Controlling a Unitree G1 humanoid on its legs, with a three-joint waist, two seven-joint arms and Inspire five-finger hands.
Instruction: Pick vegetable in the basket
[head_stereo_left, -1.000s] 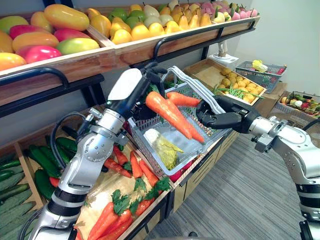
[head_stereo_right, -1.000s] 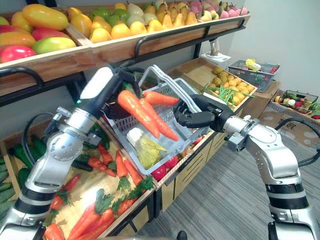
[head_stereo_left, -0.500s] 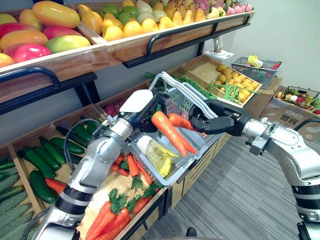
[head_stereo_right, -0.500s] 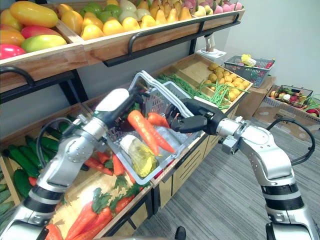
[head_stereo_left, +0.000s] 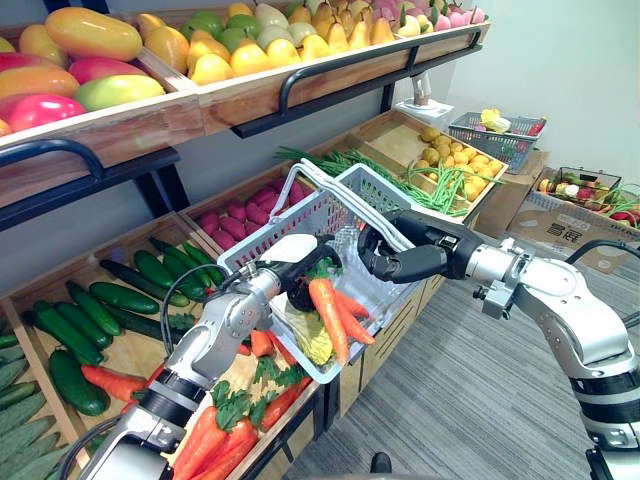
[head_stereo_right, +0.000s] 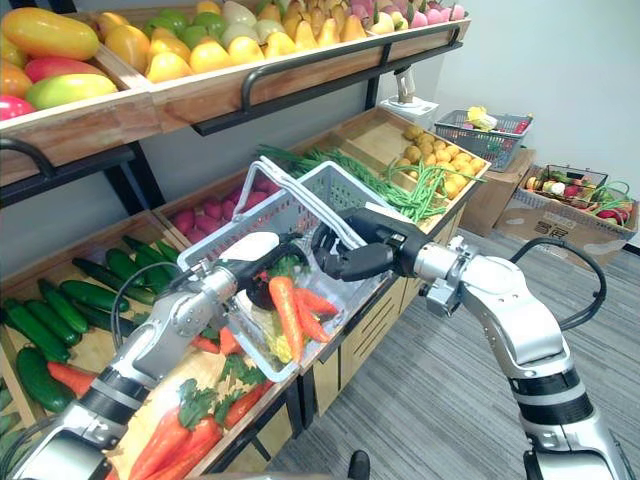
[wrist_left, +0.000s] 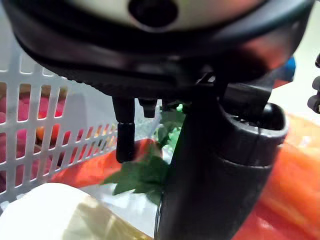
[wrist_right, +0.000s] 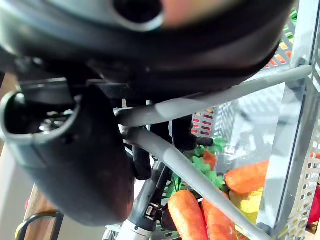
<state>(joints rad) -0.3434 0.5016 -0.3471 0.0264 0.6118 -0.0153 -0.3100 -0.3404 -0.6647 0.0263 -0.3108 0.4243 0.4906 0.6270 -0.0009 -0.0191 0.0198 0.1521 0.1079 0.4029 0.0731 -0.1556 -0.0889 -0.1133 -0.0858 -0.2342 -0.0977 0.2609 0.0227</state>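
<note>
Left eye view shows the left hand (head_stereo_left: 300, 281) inside the grey basket (head_stereo_left: 300, 215). Its fingers are opening round the green leafy top of a carrot (head_stereo_left: 330, 320) — the orange part hangs down and points at the basket's front edge. Some more carrots (head_stereo_left: 352, 305) lie just beside it in the basket. A pale yellow leafy vegetable (head_stereo_left: 308, 338) lies next to them. The right hand (head_stereo_left: 395, 263) is clamped round the basket's handles (wrist_right: 220, 95) and holds the basket tilted. Under the basket lie loose carrots (head_stereo_left: 225, 440) with green tops. Dark green cucumbers (head_stereo_left: 95, 298) lie farther off — well apart from the basket.
</note>
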